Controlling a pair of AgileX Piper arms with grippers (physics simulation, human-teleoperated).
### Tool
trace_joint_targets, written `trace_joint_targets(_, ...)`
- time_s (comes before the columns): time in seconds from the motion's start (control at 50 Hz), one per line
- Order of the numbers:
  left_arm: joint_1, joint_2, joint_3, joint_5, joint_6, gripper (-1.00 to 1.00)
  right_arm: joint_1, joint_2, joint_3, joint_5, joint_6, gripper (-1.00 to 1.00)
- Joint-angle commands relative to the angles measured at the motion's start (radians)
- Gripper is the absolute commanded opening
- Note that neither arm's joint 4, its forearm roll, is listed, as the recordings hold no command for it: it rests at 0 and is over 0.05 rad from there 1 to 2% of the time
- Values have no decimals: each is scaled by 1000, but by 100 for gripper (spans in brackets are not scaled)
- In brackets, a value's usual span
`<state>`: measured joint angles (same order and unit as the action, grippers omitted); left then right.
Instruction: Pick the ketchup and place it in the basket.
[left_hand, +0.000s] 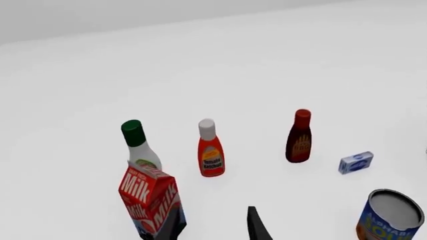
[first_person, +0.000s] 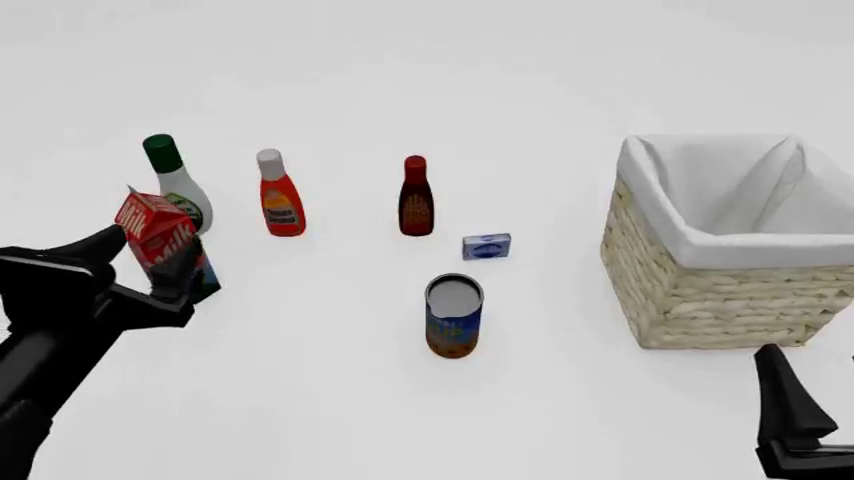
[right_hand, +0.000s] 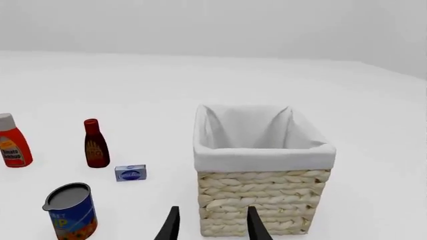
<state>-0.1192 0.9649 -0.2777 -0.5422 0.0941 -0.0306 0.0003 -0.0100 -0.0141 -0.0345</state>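
Two grippers cropped | left gripper (first_person: 140, 262) hides milk carton (first_person: 163, 240) base

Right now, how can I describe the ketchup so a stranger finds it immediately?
Start at the basket on the right; three bottles stand in a row far to its left. The ketchup is the middle one: bright red-orange with a white cap, between the green-capped white bottle and the maroon bottle.

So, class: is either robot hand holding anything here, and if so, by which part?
Nothing is held. The left hand is open near the milk carton without gripping it; the right hand is open before the basket. The ketchup stands untouched.
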Motion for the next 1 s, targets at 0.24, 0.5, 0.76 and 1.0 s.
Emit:
trace_joint_targets(0.24,-48,200,-263,168,-42,100,-4,0,-1,-6,8,100)
trace_joint_targets(0.5,-34,277,-395,269,-20,100,-3,0,-1,-1,6,100)
trace_joint_targets(0.76,3,367,-501,286,-10,100,2,0,2,8,6,100)
trace_joint_targets(1.0,1,478,-608,312,-40,100,1,0,3,13,5,100)
